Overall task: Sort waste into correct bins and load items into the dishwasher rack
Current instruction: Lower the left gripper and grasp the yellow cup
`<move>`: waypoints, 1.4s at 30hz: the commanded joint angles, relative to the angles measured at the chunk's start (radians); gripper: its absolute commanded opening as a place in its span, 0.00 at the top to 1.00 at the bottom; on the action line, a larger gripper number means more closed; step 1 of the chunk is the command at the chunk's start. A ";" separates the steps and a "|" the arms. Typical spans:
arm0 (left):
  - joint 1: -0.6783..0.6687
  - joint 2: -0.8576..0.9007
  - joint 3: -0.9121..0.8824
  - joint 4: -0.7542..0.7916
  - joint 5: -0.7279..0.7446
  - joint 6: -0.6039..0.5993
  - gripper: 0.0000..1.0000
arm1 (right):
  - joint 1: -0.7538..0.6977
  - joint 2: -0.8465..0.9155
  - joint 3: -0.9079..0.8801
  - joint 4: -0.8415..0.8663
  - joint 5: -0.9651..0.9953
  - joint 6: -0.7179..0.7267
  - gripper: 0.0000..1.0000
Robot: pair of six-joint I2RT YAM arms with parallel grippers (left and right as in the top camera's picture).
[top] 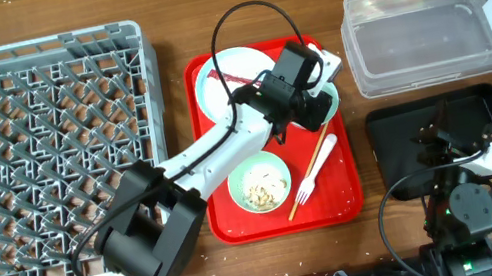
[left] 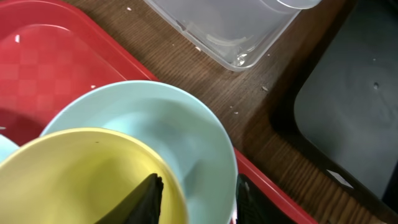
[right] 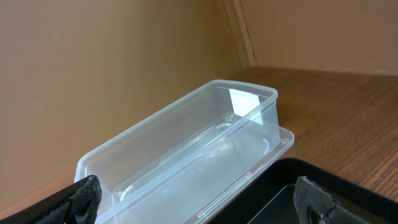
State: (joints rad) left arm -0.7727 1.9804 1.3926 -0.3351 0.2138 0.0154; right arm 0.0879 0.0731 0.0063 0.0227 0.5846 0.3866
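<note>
At the far right corner of the red plastic serving tray (left: 37, 56), our left hand (left: 199, 198) straddles the rims of the small yellow cup (left: 81, 174) and the pale blue bowl (left: 205, 140) holding it, clamped or not we cannot tell; we should pinch squarely, then lift straight up.

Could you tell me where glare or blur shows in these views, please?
Overhead: evenly lit, sharp. Left wrist: the near yellow cup looks soft; the red tray shows pale sheen. Right wrist: faint sheen on the clear tub.
</note>
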 commanded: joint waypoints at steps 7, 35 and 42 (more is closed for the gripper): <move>-0.005 0.055 0.018 -0.001 -0.074 0.006 0.76 | -0.003 0.004 0.001 0.005 0.017 -0.019 0.00; -0.013 -0.018 0.019 0.032 -0.074 0.000 0.64 | -0.003 0.004 0.001 0.005 0.017 -0.019 0.00; -0.013 -0.061 0.019 0.024 -0.072 0.000 0.64 | -0.003 0.004 0.001 0.005 0.017 -0.019 0.00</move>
State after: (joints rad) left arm -0.7792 1.9526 1.3926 -0.3061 0.1493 0.0139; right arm 0.0879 0.0731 0.0063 0.0231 0.5846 0.3866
